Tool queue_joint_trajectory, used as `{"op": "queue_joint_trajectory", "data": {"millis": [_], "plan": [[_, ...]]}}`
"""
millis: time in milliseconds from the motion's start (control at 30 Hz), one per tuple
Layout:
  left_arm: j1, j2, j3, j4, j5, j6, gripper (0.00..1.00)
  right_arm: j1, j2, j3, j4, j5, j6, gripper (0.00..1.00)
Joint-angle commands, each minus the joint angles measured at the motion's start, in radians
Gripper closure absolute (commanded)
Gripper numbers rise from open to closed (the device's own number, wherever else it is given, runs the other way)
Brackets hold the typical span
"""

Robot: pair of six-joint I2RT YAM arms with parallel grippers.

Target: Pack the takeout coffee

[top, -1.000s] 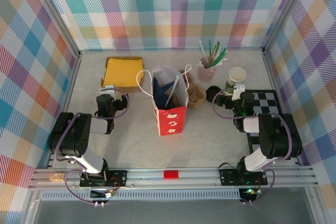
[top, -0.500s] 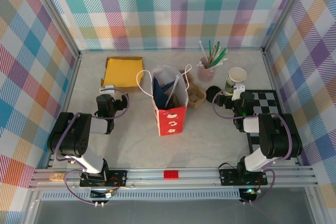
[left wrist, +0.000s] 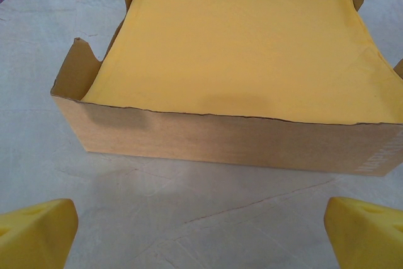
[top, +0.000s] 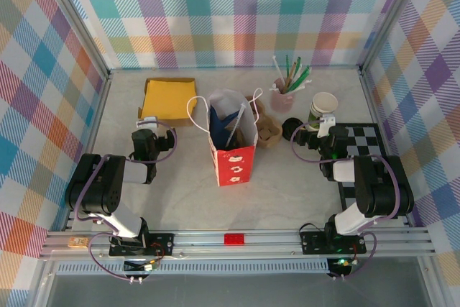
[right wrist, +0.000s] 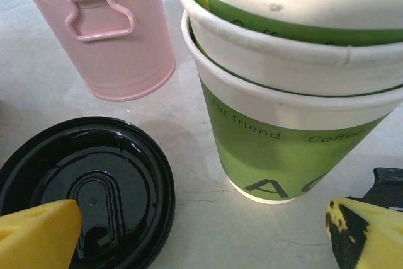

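Note:
The takeout coffee cups are in view. The red paper bag (top: 233,154) stands open at mid-table with blue and white items inside. My left gripper (top: 146,123) (left wrist: 201,234) is open over bare table, just short of a cardboard box of yellow napkins (left wrist: 252,48). My right gripper (top: 319,129) (right wrist: 201,237) is open and low, with a loose black lid (right wrist: 88,187) by its left fingertip (right wrist: 38,234). A lidless stack of green cups (right wrist: 289,92) stands ahead of its right fingertip (right wrist: 368,237). Nothing is held.
A pink bucket (top: 282,98) with straws and stirrers stands at the back right. A brown cardboard carrier (top: 267,131) sits just right of the bag. A checkered board (top: 363,141) lies under the right arm. The napkin box (top: 167,98) is at the back left.

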Motion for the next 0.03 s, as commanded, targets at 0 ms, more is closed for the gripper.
{"op": "queue_joint_trajectory", "data": {"millis": [0], "plan": [[0.001,-0.015,0.003,-0.008,0.011,-0.015,0.0,-0.005,-0.015,0.015,0.002,-0.016,0.011,0.01]]}}
